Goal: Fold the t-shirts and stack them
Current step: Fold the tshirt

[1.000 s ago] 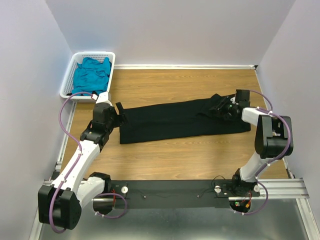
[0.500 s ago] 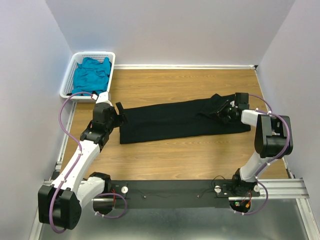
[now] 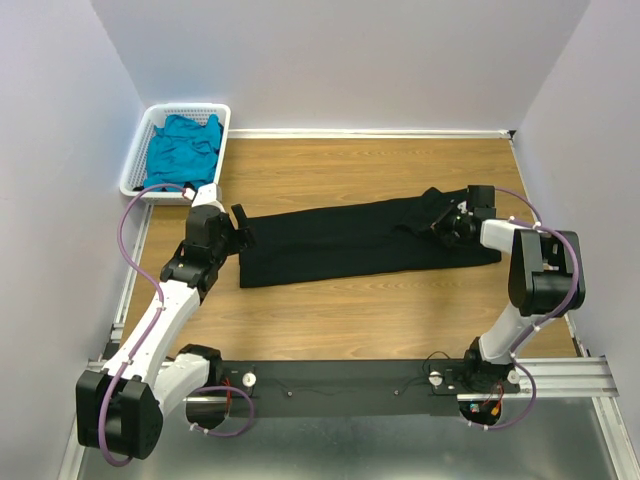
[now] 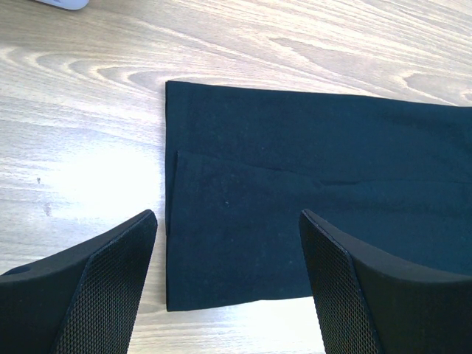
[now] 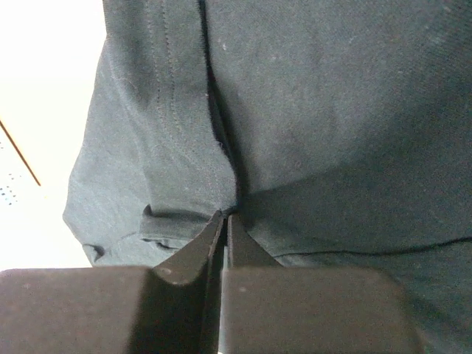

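Note:
The black t-shirt (image 3: 350,240) lies folded into a long strip across the wooden table. Its right end is bunched up. My right gripper (image 3: 445,222) is down on that bunched end. In the right wrist view its jaws (image 5: 225,215) are closed together with a fold of the black t-shirt (image 5: 332,110) pinched at their tips. My left gripper (image 3: 243,226) hovers at the strip's left end. It stands open (image 4: 228,221) over the squared-off edge of the black t-shirt (image 4: 310,184), with nothing between its fingers. The teal-blue t-shirt (image 3: 183,148) lies crumpled in the basket.
A white slotted basket (image 3: 190,107) sits at the table's back left corner, against the wall. Grey walls close in the left, back and right sides. A black rail with the arm bases (image 3: 340,385) runs along the near edge.
My right gripper has closed onto the bunched cloth and crept slightly left. The left arm and the strip's left end have not moved.

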{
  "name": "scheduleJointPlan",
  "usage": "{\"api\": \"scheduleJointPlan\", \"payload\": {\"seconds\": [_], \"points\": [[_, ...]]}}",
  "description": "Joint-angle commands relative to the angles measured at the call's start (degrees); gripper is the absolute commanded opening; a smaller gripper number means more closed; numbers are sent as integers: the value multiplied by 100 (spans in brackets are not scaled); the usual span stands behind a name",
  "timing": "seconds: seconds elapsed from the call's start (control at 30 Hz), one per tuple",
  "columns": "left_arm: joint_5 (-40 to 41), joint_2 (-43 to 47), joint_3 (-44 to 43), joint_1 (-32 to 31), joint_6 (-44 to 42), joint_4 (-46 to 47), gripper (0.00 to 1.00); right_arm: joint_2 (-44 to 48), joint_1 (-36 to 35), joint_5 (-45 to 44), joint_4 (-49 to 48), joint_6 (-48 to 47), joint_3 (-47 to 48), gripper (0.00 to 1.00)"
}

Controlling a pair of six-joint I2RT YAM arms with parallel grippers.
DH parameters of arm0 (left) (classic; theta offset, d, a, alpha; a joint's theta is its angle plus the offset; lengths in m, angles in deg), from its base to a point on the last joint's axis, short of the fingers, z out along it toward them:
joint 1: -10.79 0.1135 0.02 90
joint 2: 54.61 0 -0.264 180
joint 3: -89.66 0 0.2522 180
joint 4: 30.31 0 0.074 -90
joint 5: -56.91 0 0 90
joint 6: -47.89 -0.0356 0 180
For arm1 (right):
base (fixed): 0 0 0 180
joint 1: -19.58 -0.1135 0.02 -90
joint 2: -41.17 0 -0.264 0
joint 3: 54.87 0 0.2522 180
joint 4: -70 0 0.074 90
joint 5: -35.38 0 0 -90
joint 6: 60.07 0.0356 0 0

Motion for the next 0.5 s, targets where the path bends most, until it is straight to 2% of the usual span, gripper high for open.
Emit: {"api": "scheduleJointPlan", "payload": {"seconds": [0.0, 0.03, 0.1, 0.47], "points": [[-102, 11, 91, 34, -75, 146, 86, 236, -41, -61, -64, 78, -102, 7], [-110, 11, 91, 34, -75, 146, 85, 384, -41, -131, -64, 87, -128, 3], [-119, 20, 91, 34, -75, 146, 86, 543, -41, -219, -64, 165, -216, 1], [-163, 20, 100, 34, -84, 164, 86, 1282, -225, -844, 515, 385, -366, 1]]}}
